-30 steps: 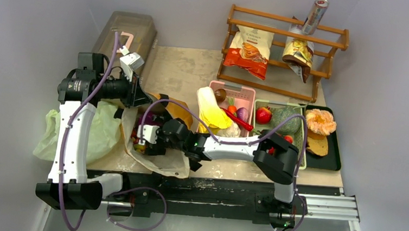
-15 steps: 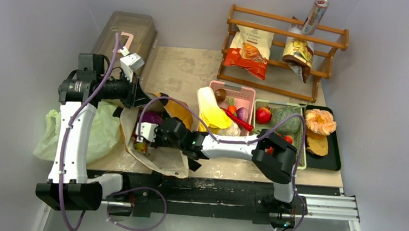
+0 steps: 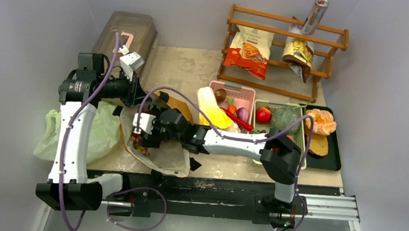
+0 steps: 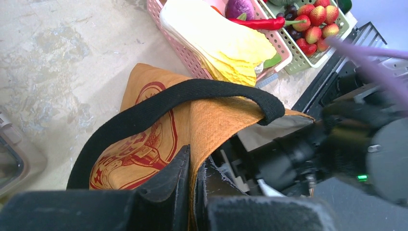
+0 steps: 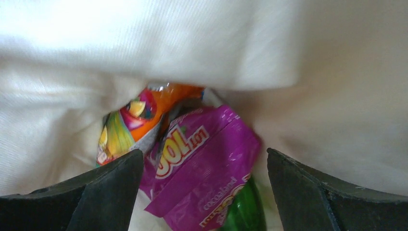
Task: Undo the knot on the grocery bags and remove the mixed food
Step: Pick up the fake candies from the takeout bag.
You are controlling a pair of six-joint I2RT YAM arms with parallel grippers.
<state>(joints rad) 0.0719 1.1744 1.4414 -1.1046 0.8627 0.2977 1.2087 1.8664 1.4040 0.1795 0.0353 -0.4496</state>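
Note:
My left gripper [image 4: 192, 159] is shut on the rim of the mustard-brown tote [image 4: 211, 120], holding its mouth up under the black strap [image 4: 192, 91]. My right gripper [image 5: 204, 163] stands open inside the tote's cream lining. It hovers over a purple snack packet [image 5: 202, 168], an orange packet [image 5: 139, 115] and a green bottle [image 5: 243, 211]. In the top view the right gripper [image 3: 138, 138] sits in the tote [image 3: 169, 156] mouth. The pale-green plastic bag [image 3: 100, 132] lies flattened to the left; its knot does not show. Cabbage [image 3: 211, 108], chilli [image 3: 238, 120] and onion [image 3: 242, 114] lie in the pink basket [image 3: 247, 91].
A green basket [image 3: 300, 155] holds a red fruit [image 3: 263, 115] and a melon [image 3: 285, 118]; a black tray [image 3: 332, 157] lies to its right. A wooden rack [image 3: 284, 31] with chip bags and a can stands at the back. A lidded box [image 3: 126, 34] stands back left.
My right arm has risen a little in the tote's mouth. The left arm and its grip on the tote have not moved.

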